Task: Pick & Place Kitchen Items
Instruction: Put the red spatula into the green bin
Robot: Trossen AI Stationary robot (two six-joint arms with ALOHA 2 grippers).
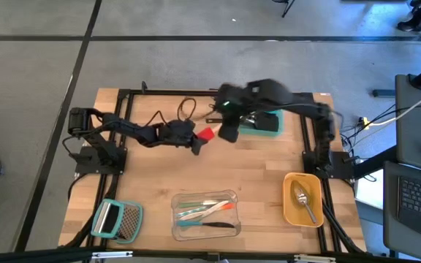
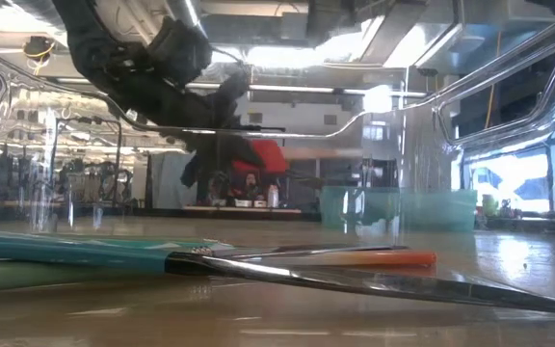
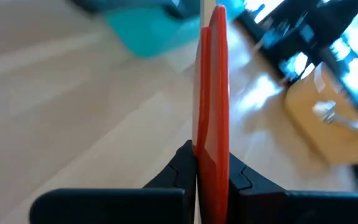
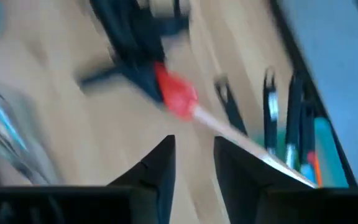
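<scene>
The wooden-handled red spatula is at mid-table, with my left gripper shut on its red head. In the right wrist view its pale handle runs from the head toward the teal container, which holds several utensils. My right gripper hangs above the handle, beside the teal container. It is open, with nothing between its fingers. A clear container near the front holds slim teal, orange and black tools. A silver spoon lies in the yellow container. My left gripper pinches the red head's two flat faces between its two fingers. It comes from the table's left, slanting a little downward. The head stands on edge in the hold, off the table in the low view. The handle points away past the fingertips.
A box grater with teal rims lies at the front left. Black frame rails border the wooden table, and cables lie at its far side. Bare wood shows between the arms and the front containers.
</scene>
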